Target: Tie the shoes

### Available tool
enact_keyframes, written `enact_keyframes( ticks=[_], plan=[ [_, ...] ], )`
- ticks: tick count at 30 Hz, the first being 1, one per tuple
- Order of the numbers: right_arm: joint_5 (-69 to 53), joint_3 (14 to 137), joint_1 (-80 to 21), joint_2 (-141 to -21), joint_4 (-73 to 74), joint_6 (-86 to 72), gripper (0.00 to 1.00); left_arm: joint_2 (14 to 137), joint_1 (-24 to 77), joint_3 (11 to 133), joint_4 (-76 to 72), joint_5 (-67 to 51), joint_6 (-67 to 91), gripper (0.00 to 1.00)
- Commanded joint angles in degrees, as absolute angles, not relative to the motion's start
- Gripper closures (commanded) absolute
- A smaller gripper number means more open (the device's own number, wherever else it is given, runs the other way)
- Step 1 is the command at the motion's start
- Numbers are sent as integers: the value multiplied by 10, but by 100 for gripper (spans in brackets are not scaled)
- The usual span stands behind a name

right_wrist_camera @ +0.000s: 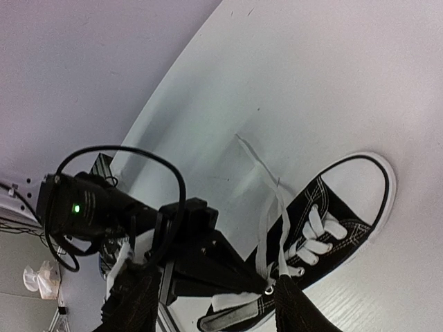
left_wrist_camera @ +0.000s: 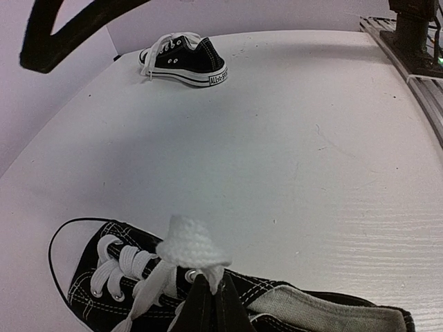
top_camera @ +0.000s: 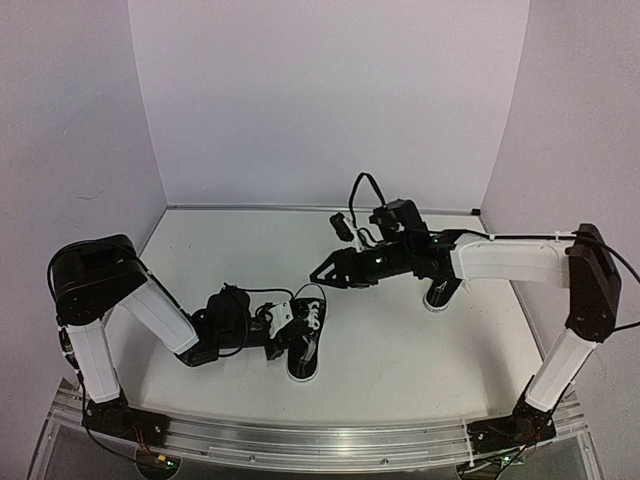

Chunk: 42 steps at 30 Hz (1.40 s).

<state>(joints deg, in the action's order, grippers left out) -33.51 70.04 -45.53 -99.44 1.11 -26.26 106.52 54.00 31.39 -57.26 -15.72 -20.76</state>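
Observation:
One black sneaker [top_camera: 305,350] with a white toe cap lies near the left arm; it also shows in the left wrist view [left_wrist_camera: 104,277] and in the right wrist view [right_wrist_camera: 339,221]. My left gripper [top_camera: 288,318] is shut on a loop of its white lace [left_wrist_camera: 190,245], its fingertips [left_wrist_camera: 213,301] pinched together just above the eyelets. My right gripper [top_camera: 322,272] is open and empty, hovering above this shoe; its fingers [right_wrist_camera: 297,311] straddle the left gripper [right_wrist_camera: 208,263]. The other sneaker [top_camera: 440,292] stands apart under the right forearm and shows far off in the left wrist view [left_wrist_camera: 183,59].
White walls [top_camera: 330,100] enclose the table at the back and sides. A metal rail [top_camera: 320,440] runs along the near edge. The right arm's base [left_wrist_camera: 415,34] stands on this rail, toward its right end. A loose lace end [right_wrist_camera: 252,155] trails across the table beyond the near shoe.

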Motion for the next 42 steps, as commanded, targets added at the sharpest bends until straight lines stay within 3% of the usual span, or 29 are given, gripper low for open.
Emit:
enact_keyframes(
  ticks=[1, 8, 18, 31, 42],
  plan=[
    [-355, 626, -460, -958, -58, -220, 46, 1043, 545, 338, -524, -206, -215, 98],
    [-385, 571, -466, -974, -133, -219, 45, 1034, 543, 346, -497, -209, -217, 99],
    [-391, 565, -481, -1015, -185, -218, 57, 1031, 535, 355, -488, -221, -209, 99],
    [-392, 558, -496, -1048, -206, -225, 55, 1030, 529, 357, -483, -227, -205, 99],
    [-383, 564, -498, -1065, -211, -227, 77, 1026, 526, 361, -481, -231, -201, 100]
  ],
)
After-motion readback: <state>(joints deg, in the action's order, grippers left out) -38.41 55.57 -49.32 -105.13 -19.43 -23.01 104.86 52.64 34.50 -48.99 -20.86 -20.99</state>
